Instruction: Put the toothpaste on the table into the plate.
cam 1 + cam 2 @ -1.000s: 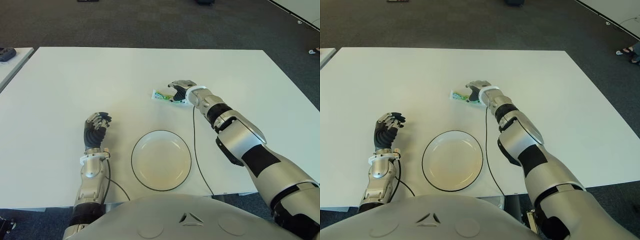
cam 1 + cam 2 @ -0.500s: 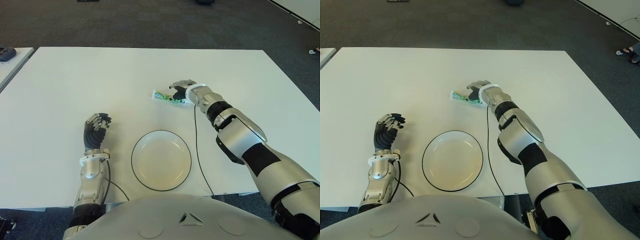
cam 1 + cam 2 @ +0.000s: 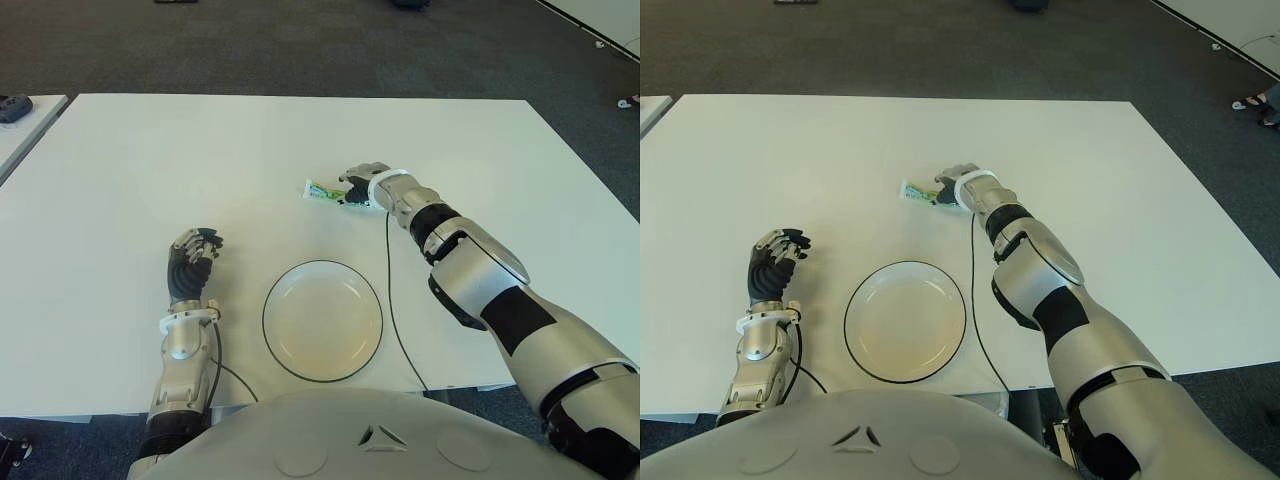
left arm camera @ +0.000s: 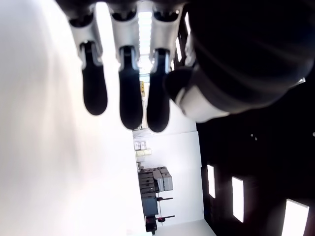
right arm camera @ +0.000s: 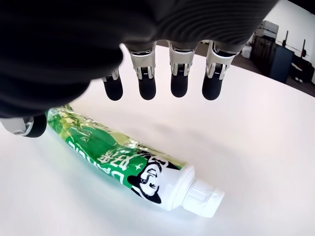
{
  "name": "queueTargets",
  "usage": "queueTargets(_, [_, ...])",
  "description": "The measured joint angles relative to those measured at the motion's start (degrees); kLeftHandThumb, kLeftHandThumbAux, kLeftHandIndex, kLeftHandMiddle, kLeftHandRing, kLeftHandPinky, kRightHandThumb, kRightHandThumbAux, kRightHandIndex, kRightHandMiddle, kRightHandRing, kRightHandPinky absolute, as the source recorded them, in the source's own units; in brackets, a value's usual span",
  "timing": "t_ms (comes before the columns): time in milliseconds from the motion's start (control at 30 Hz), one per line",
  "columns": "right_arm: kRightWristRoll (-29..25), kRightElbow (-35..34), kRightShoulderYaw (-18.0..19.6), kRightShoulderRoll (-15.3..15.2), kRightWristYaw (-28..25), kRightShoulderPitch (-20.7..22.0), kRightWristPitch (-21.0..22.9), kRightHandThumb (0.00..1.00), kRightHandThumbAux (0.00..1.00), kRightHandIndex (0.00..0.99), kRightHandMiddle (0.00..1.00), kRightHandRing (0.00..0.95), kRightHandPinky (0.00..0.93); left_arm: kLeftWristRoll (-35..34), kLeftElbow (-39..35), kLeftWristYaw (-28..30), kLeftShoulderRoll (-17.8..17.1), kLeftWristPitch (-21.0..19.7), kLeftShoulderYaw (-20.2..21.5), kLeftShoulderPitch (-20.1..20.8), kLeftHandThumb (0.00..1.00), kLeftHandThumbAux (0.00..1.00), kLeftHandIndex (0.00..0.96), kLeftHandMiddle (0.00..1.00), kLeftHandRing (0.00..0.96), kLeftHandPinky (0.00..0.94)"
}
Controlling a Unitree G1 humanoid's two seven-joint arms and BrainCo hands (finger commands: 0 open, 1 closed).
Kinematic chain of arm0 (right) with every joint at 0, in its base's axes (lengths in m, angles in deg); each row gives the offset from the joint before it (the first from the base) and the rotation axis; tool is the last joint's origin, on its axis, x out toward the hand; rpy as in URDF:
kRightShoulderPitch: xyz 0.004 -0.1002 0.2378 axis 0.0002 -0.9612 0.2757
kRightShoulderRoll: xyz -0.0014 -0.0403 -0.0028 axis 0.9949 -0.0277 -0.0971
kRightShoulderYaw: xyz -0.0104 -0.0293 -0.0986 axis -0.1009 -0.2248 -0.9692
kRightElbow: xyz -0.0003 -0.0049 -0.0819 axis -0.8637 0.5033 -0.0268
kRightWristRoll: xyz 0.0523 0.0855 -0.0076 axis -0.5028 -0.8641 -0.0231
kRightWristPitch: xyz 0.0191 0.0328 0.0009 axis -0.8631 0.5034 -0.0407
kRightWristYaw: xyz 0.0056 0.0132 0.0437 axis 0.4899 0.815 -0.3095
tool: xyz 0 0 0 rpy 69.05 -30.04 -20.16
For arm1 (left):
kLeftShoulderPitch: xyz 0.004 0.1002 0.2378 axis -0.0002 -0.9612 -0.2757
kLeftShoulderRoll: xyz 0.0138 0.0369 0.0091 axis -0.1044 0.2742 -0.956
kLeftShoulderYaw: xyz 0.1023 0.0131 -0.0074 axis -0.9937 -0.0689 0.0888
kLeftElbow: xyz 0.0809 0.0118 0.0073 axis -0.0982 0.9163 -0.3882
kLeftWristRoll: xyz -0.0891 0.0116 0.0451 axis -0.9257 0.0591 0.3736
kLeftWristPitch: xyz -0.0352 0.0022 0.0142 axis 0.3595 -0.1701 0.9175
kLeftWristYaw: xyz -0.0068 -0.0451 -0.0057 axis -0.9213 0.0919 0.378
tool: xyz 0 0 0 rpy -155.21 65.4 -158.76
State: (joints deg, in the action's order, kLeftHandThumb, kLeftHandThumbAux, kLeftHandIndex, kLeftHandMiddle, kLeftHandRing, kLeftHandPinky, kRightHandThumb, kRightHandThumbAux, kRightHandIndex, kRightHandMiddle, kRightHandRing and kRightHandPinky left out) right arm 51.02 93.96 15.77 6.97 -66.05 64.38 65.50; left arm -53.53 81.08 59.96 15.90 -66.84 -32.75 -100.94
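A green and white toothpaste tube (image 5: 123, 160) lies flat on the white table (image 3: 150, 160), behind the plate, cap pointing to my right. My right hand (image 3: 362, 184) hovers right over the tube's cap half. Its fingers (image 5: 178, 83) hang spread above the tube and the thumb (image 5: 27, 125) sits beside the tube's middle, so the hand is open and not closed on the tube. The round white plate (image 3: 266, 320) with a dark rim sits near the table's front edge, holding nothing. My left hand (image 3: 193, 255) shows to the left of the plate, fingers loosely bent, holding nothing.
A thin black cable (image 3: 392, 290) runs from the right wrist past the plate's right side to the front edge. A second table's corner (image 3: 25, 115) with a dark object shows at far left. Dark carpet lies beyond the table.
My right hand has shifted slightly down and closer over the tube's cap half. The toothpaste, the plate and the left hand have stayed where they were.
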Motion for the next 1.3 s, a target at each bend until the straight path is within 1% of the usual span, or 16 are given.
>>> queueTargets(167, [0.5, 0.2, -1.1, 1.0, 0.6, -0.3, 0.7, 0.467, 0.209, 0.0, 0.0, 0.0, 0.0, -0.1, -0.1, 0.0, 0.2, -0.1, 0.1, 0.0, 0.703, 0.717, 0.427, 0.49, 0.487, 0.475])
queueTargets(367, [1.1, 0.4, -2.0, 1.8, 2.2, -2.3, 1.3, 0.459, 0.242, 0.0, 0.0, 0.0, 0.0, -0.7, -0.6, 0.0, 0.4, -0.4, 0.5, -0.5, 0.703, 0.718, 0.427, 0.482, 0.48, 0.474])
queueTargets(533, [1.7, 0.4, -2.8, 1.9, 3.3, -3.2, 1.5, 0.45, 0.27, 0.0, 0.0, 0.0, 0.0, -1.1, -1.7, 0.0, 1.0, -1.3, 0.9, -1.1, 0.704, 0.718, 0.427, 0.482, 0.483, 0.476])
queueTargets(833, [2.0, 0.4, -3.9, 2.2, 4.6, -3.7, 2.2, 0.425, 0.31, 0.0, 0.0, 0.0, 0.0, -1.0, -2.3, 0.0, 1.0, -1.5, 1.4, -1.8, 0.704, 0.719, 0.426, 0.483, 0.483, 0.476])
queueTargets(1233, [2.0, 0.2, -4.7, 2.6, 4.9, -3.4, 3.2, 0.3, 0.402, 0.0, 0.0, 0.0, 0.0, -0.5, -2.6, 0.0, 1.1, -1.5, 1.4, -1.9, 0.703, 0.719, 0.426, 0.474, 0.474, 0.468])
queueTargets(1300, [1.9, 0.2, -4.6, 2.6, 4.9, -3.3, 3.4, 0.262, 0.445, 0.0, 0.0, 0.0, 0.0, -0.5, -2.7, 0.0, 1.1, -1.6, 1.4, -1.9, 0.704, 0.719, 0.426, 0.472, 0.473, 0.468])
